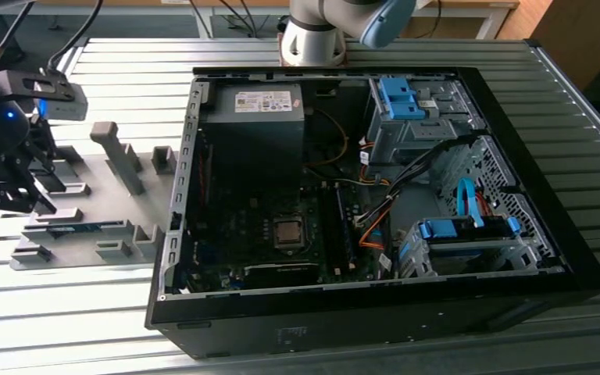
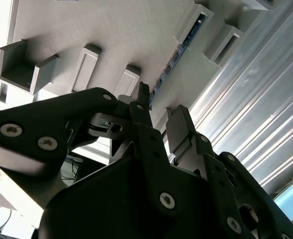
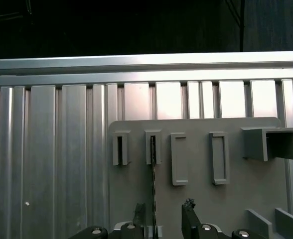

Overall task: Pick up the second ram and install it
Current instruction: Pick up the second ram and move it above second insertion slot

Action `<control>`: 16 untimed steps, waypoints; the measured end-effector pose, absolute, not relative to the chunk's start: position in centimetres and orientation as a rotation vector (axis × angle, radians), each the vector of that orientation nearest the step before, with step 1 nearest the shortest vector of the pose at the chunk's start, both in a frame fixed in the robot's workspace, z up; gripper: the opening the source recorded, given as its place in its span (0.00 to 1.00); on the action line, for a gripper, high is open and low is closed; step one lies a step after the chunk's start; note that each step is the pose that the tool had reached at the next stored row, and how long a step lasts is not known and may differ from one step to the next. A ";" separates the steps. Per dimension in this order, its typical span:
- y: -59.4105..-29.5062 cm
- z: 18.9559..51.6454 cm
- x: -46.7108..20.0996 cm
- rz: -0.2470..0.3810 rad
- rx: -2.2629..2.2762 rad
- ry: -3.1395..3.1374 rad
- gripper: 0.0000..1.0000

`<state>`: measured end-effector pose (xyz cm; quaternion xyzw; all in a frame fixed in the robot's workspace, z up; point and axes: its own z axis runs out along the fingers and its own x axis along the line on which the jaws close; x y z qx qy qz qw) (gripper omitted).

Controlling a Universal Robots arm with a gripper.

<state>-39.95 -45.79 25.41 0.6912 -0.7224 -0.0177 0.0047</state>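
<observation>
Hovering with gripper (image 3: 164, 214) jaws partly open, gripping nothing. Ram (image 3: 153, 189) standing on edge in grey blocks (image 3: 158, 149), lined up with the gap between the jaws, nearer one; propped so, likely, to offer both flat faces for pinching.

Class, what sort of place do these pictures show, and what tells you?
Likely a robotics lab bench for computer assembly: an open PC case lies on a ribbed metal table, a grey fixture plate holds a ram, and a robot claw hangs open over it.
</observation>
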 end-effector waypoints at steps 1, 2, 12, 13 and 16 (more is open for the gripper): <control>-45.8 25.4 -39.9 -0.056 2.165 -2.263 0.41; -45.8 25.3 -39.9 -0.056 2.165 -2.263 0.41; -45.9 25.3 -39.9 -0.056 2.165 -2.263 0.41; -45.9 25.3 -39.9 -0.055 2.165 -2.263 0.41; -46.0 24.9 -39.9 -0.056 2.165 -2.263 0.41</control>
